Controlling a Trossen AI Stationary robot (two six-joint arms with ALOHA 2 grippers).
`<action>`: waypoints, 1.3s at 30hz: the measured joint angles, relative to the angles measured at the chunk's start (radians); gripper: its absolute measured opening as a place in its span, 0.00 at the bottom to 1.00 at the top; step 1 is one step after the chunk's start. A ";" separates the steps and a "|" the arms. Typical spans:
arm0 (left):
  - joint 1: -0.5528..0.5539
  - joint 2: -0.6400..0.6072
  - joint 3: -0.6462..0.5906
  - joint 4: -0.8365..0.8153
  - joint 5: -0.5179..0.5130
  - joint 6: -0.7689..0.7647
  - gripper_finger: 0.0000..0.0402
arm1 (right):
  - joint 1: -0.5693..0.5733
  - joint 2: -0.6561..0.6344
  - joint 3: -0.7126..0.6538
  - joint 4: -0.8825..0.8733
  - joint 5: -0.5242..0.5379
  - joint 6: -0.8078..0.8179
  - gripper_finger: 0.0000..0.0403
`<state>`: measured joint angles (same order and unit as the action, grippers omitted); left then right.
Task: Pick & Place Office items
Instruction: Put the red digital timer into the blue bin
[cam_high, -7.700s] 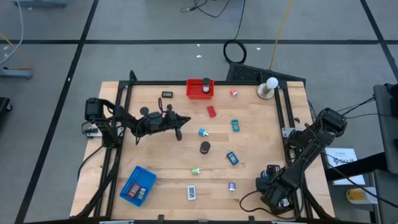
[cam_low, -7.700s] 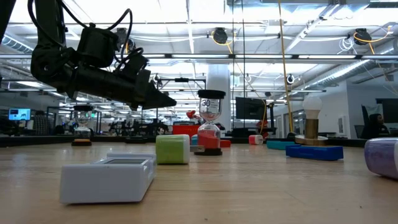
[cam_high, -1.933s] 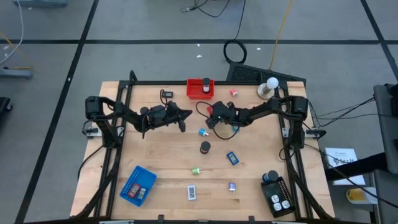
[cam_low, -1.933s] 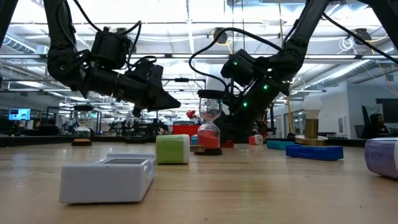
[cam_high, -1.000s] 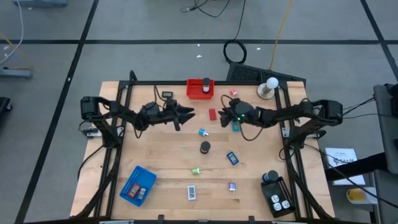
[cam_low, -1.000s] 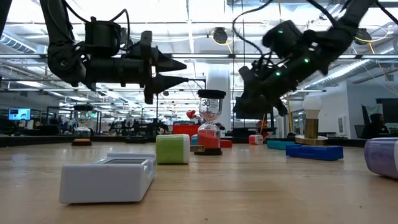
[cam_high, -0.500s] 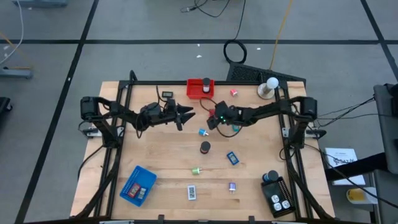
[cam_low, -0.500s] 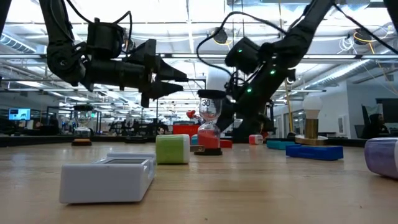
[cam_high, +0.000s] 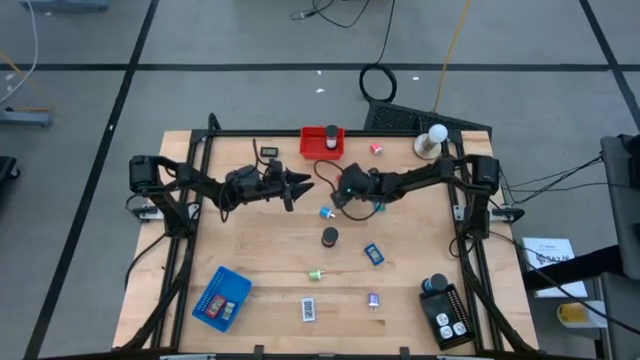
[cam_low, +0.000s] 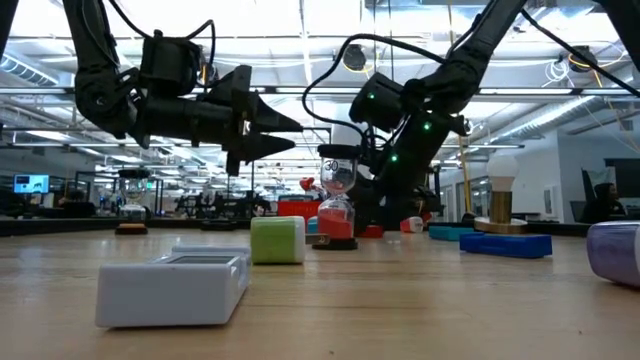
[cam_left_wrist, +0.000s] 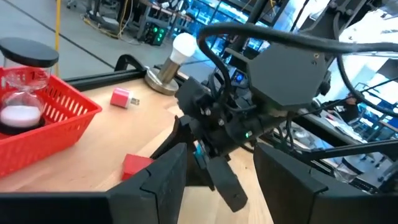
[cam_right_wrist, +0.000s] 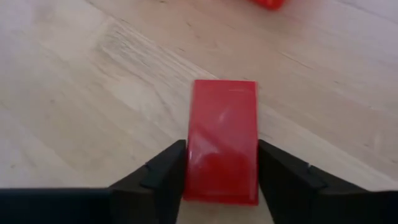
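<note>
Not much is sorted yet, going by how things lie. The red tray (cam_high: 322, 142) at the far edge has an hourglass-looking thing in it, the blue tray (cam_high: 221, 299) near the front left has a few bits, and most office items are scattered on the table (cam_high: 250, 240): a black cylinder (cam_high: 329, 237), a blue block (cam_high: 373, 254), a green bit (cam_high: 315, 274), a purple bit (cam_high: 373, 299), a white-labelled rectangle (cam_high: 309, 309), a small blue piece (cam_high: 326, 212), a pink piece (cam_high: 376, 149) up by the white ball on its stand (cam_high: 431, 141).

The step in hand looks like the red block (cam_right_wrist: 222, 140). The right claw (cam_right_wrist: 221, 171) sits low over the table's middle, just in front of the red tray, its fingers on either side of the block and touching or nearly so. The block lies flat on the wood, so I'd call it straddled, not lifted. The left claw (cam_high: 299, 182) hovers just beside it in mid-air, fingers parted a bit, holding nothing.

Versus about a second back: the right arm was swung out further right with the red block lying in the open, and now the claw is over it and hides it from above. The left arm has barely moved, and the loose items are where they were.
</note>
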<state>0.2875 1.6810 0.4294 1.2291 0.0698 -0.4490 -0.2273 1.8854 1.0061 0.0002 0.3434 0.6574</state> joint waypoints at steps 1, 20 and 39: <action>0.003 0.000 0.000 -0.001 0.001 -0.006 0.47 | 0.000 0.000 0.000 -0.007 0.000 -0.003 0.41; 0.077 0.000 0.002 0.032 0.134 -0.109 0.49 | -0.039 -0.315 -0.447 0.734 -0.229 -0.090 0.38; -0.034 0.000 0.204 0.022 0.130 -0.153 0.67 | -0.053 -0.314 -0.509 1.265 -0.499 -0.130 0.42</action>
<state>0.2531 1.6806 0.6334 1.2510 0.2001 -0.6022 -0.2802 1.5711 0.4973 1.2650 -0.1555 0.5272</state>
